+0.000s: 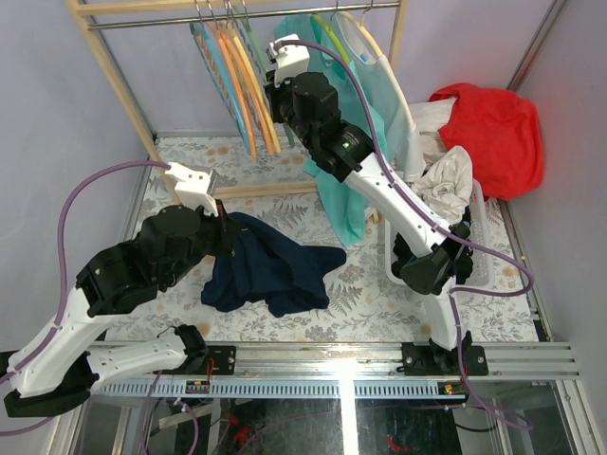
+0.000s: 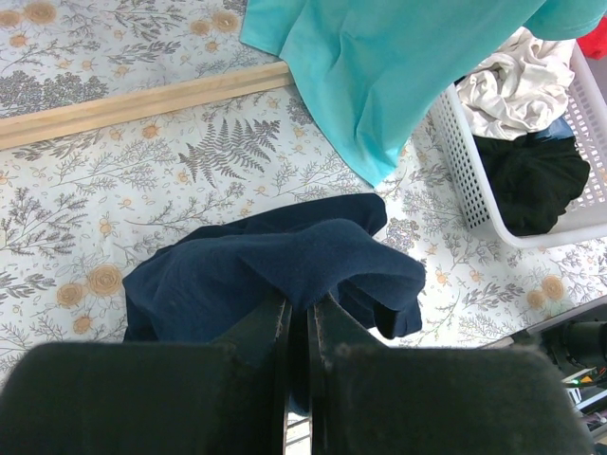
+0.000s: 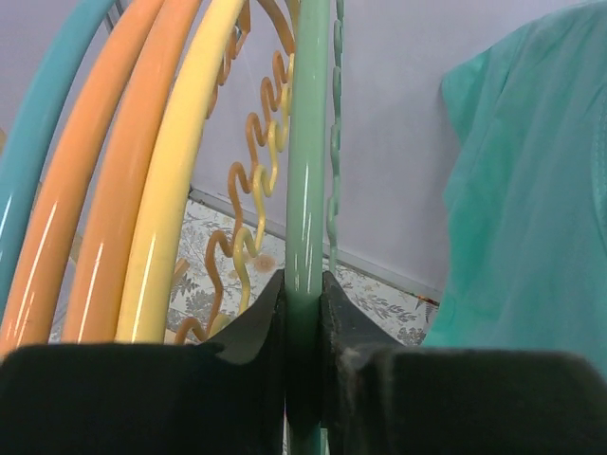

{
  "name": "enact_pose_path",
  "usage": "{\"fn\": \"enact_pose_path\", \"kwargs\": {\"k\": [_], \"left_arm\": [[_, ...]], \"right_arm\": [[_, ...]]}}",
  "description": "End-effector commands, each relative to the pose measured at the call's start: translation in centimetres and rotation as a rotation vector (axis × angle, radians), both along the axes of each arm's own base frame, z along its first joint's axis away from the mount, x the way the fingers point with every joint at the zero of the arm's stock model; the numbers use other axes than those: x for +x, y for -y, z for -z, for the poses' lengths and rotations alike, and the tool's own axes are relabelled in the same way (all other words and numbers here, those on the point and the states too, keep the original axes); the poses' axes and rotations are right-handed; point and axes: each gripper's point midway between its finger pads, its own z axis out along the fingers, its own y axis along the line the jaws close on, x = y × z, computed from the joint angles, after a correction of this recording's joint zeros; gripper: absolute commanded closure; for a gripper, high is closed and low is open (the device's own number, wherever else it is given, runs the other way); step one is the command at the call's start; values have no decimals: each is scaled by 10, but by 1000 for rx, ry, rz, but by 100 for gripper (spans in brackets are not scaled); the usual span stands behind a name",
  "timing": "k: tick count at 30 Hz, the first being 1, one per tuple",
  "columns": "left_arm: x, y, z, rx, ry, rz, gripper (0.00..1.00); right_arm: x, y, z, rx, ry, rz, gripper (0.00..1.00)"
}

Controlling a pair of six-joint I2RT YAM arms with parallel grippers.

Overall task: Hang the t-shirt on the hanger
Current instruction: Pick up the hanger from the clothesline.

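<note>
The left end effector (image 2: 299, 327) pinches a fold of the t-shirt (image 1: 275, 270), held up above the desk (image 1: 379, 303) at near left. The right end effector (image 3: 303, 303) clamps the hanger (image 3: 308, 171) on the far rail (image 1: 142, 21). Fetching step, seemingly; next, unhook the hanger and bring it to the neck opening.

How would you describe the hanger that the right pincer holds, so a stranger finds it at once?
Find the wooden rack at the far side. Among its crowded hangers, the hanger is clamped in the right pincer, beside the yellow hanger and orange hangers; it alone is pale mint-green.
</note>
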Motion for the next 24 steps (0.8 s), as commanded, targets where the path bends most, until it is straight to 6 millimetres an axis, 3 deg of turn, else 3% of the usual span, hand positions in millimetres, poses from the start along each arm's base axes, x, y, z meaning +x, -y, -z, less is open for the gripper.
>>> {"fn": "enact_pose_path", "kwargs": {"k": [1,17,24], "left_arm": [[2,-9,-21,-36,61,-26,100],[-2,-10,-23,-55,61,-16,100],[-2,-8,-21,-60,57,-11,100]], "right_arm": [[-8,11,-49,95,101,25,97],[-54,46,-111,153,148,2,100],[-69,61,-111,158,127,-5,100]]}}
